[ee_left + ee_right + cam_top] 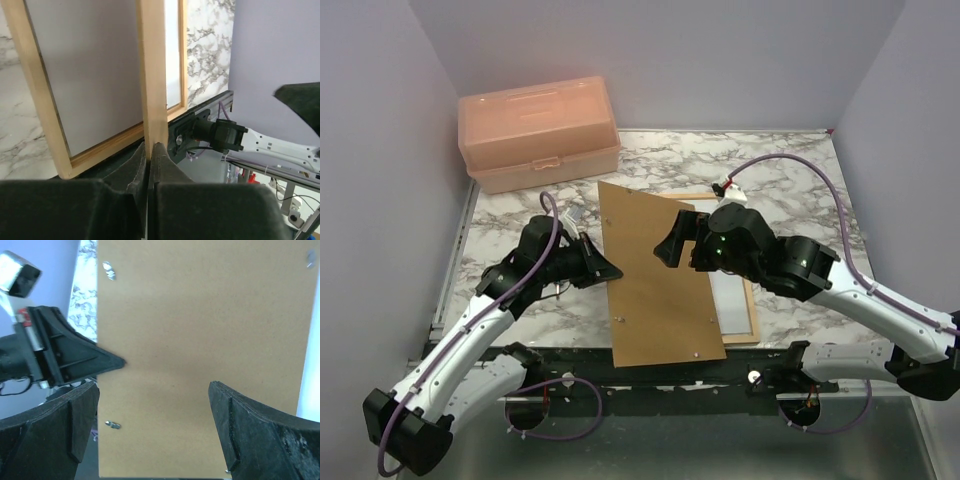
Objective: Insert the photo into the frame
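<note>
Top external view: left gripper (612, 269) was clamped on the left edge of the brown backing board (655, 300). Right gripper (685, 243) hung wide open over it, and the frame (753, 305) lay flat under its right side.

The scene held 2 robot arms, 1 on the left and 1 on the right, with 2 grippers: the left gripper (610, 268) and the right gripper (678, 240). 4 purple cable runs showed, 2 per arm. There was 1 brown backing board (655, 280) carrying at least 3 small metal tabs (621, 321), 1 light-wood frame (753, 305) with 1 pale sheet (732, 295) inside, 1 peach toolbox (540, 130) at the far left, and 1 marble table (790, 190).
</note>
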You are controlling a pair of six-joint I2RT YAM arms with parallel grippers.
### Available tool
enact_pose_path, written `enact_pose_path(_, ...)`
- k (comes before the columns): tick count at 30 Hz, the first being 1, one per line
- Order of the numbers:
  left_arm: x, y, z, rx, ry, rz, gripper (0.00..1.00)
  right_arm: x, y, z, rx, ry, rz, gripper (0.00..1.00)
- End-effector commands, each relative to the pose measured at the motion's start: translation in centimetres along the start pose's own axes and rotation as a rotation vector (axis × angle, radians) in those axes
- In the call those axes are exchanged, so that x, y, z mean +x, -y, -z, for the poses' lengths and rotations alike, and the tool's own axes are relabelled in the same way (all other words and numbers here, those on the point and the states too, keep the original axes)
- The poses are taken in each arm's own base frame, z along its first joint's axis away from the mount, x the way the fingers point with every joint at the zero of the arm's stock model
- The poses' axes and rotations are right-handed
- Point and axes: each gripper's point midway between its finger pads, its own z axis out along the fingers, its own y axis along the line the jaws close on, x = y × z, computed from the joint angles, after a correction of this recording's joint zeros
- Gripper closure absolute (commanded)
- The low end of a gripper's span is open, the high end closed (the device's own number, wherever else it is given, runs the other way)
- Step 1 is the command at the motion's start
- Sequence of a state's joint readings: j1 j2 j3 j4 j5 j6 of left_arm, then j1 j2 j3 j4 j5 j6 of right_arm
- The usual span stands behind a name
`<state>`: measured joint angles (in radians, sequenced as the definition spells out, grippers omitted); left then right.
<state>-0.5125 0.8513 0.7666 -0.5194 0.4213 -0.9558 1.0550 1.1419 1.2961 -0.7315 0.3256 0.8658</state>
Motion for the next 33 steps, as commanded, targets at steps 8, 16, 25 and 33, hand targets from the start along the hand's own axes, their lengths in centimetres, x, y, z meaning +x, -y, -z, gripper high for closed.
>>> enact_pose_path(8,-2.4,5.3,4.5,0.192,0.165,-0.098,1.0,5.1,3.7,-1.7,0.032,-0.195,-0.029,0.0)
enact_pose_path(16,-2.2,7.6,7.4,0.311,0.216,-0.114,1.0,5.7,6.2,-2.3,-0.109,-0.26,-0.128,0.0)
enact_pose_path(25,-2.2,8.2,8.5,0.383,0.211,-0.104,1.0,6.3,11.3,-2.6,-0.192,-0.281,-0.218,0.0)
enact_pose_path(33,-2.5,7.2,8.1,0.401,0.197,-0.076,1.0,5.2,13.0,-2.5,-0.214,-0.246,-0.253,0.0)
